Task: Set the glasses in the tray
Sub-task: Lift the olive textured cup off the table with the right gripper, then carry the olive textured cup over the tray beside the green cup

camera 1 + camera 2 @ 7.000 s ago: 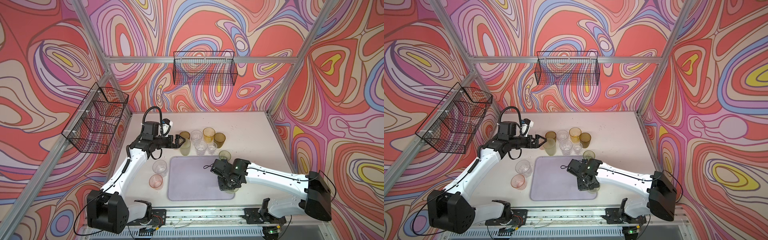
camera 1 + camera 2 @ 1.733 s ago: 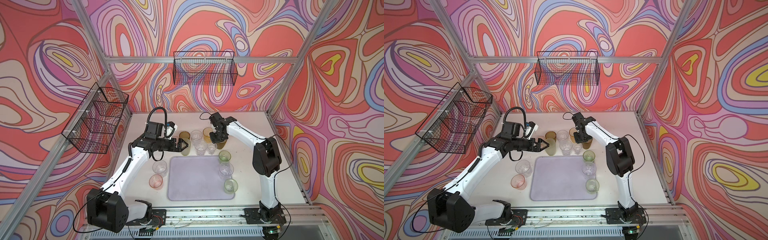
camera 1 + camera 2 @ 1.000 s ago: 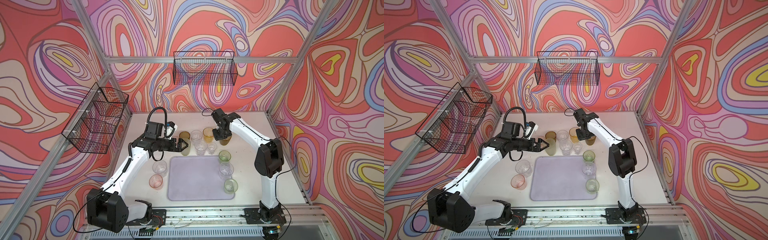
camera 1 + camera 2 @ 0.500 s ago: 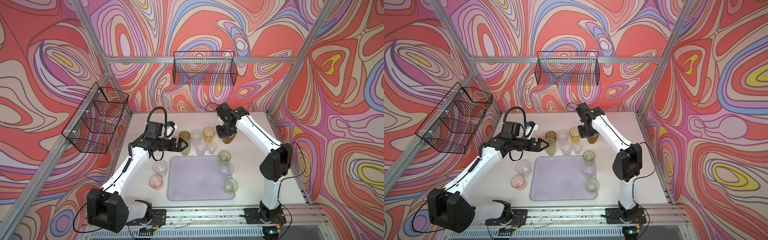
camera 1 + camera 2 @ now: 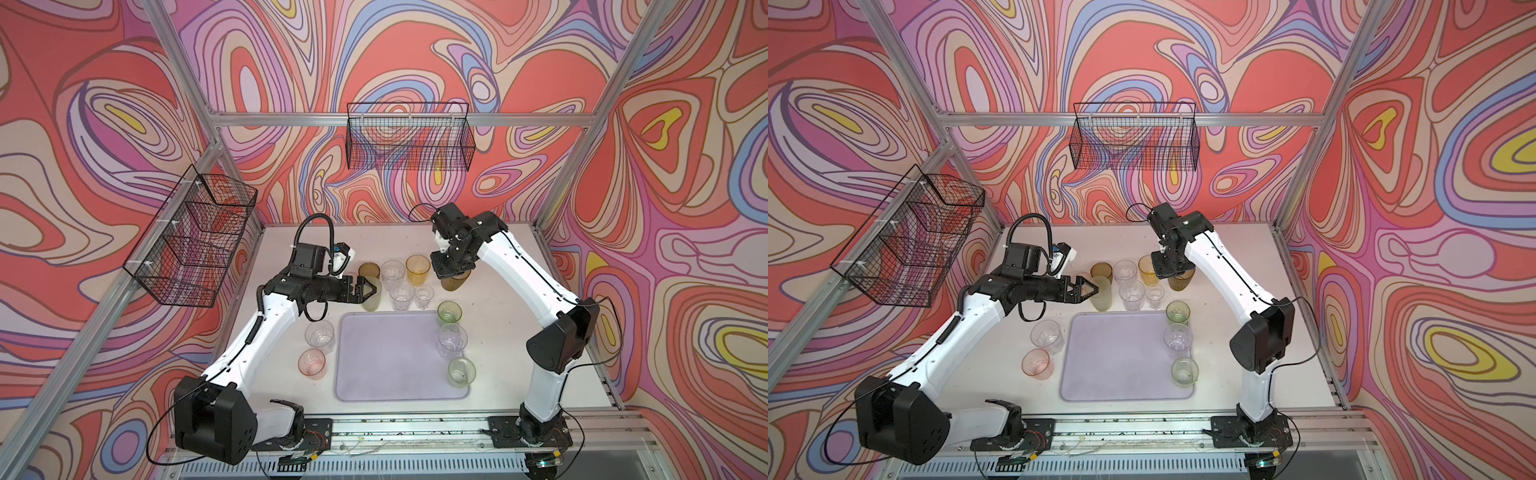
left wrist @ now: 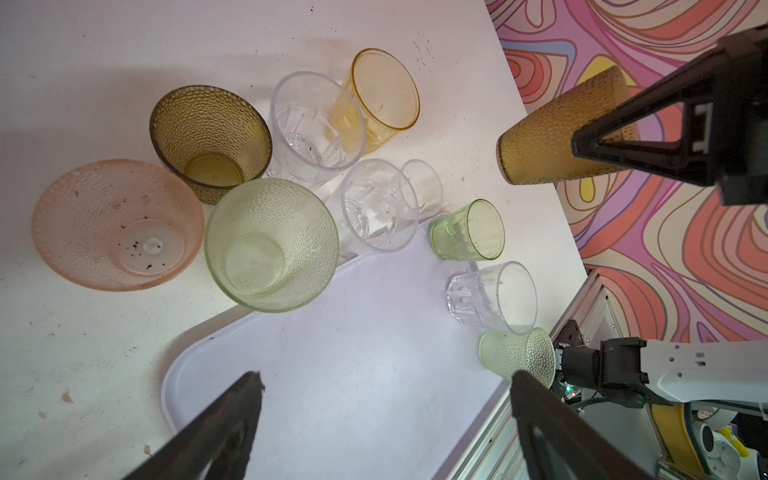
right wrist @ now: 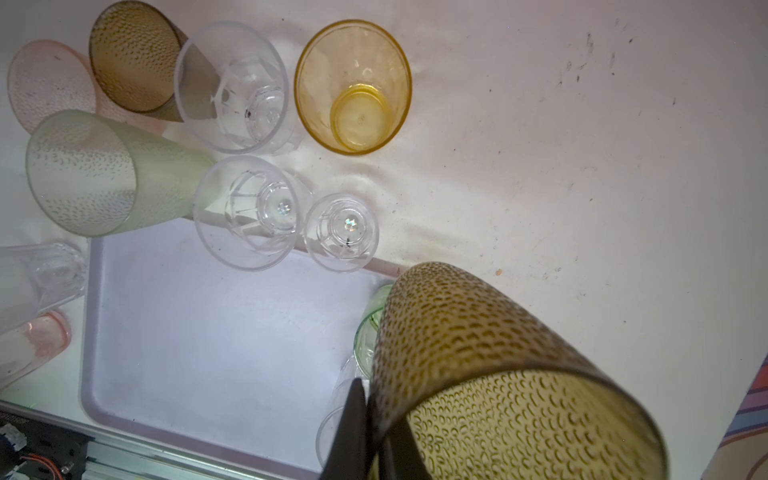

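Right wrist view gives you the right gripper (image 7: 370, 419) pinched tight on the rim of a brown glass (image 7: 478, 374), which is lifted and tilted above the table (image 7: 582, 166) off the far right corner of the tray (image 7: 208, 332). Your left gripper (image 6: 386, 375) gapes wide with nothing in it, just beside a tall glass (image 5: 371, 297) at the tray's far left corner. In a top view the tray carries three along its right side: a green glass (image 5: 449, 312) farthest, a clear glass (image 5: 451, 340) in the middle and a pale glass (image 5: 461, 372) nearest. Other glasses stand on the table beyond the tray and left of it.
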Robot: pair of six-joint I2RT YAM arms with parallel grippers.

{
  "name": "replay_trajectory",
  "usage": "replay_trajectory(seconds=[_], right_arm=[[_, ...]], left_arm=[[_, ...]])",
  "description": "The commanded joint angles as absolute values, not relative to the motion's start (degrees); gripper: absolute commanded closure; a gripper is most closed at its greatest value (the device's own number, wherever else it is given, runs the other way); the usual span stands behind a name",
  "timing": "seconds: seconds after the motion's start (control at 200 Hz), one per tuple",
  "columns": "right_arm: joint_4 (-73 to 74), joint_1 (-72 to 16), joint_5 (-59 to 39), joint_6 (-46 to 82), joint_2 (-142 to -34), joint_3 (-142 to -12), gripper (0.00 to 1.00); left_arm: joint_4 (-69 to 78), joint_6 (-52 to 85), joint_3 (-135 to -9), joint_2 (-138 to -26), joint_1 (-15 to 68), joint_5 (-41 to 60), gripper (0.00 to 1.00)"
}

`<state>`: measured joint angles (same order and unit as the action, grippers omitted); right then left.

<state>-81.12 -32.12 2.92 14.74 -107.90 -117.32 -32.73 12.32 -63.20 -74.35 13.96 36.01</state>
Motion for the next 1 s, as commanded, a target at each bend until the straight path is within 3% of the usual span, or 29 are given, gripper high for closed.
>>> replay_trajectory(seconds=[0.0, 0.305, 0.997], right_arm=[[-83.14, -34.87, 3.08, 16.16, -108.46, -120.10, 1.00], [-82.78, -39.95, 2.30, 18.86, -109.58, -120.01, 1.00], [-73.47, -43.07, -2.59, 23.96, -108.89, -106.49, 1.00]], left_arm=[[-31.95, 12.61, -62.93, -74.44, 14.04, 36.68, 0.04], [-31.97, 12.48, -62.90, -74.18, 14.00, 36.21, 0.04], [-31.79, 12.66, -62.86, -74.66, 14.05, 36.20, 0.04]])
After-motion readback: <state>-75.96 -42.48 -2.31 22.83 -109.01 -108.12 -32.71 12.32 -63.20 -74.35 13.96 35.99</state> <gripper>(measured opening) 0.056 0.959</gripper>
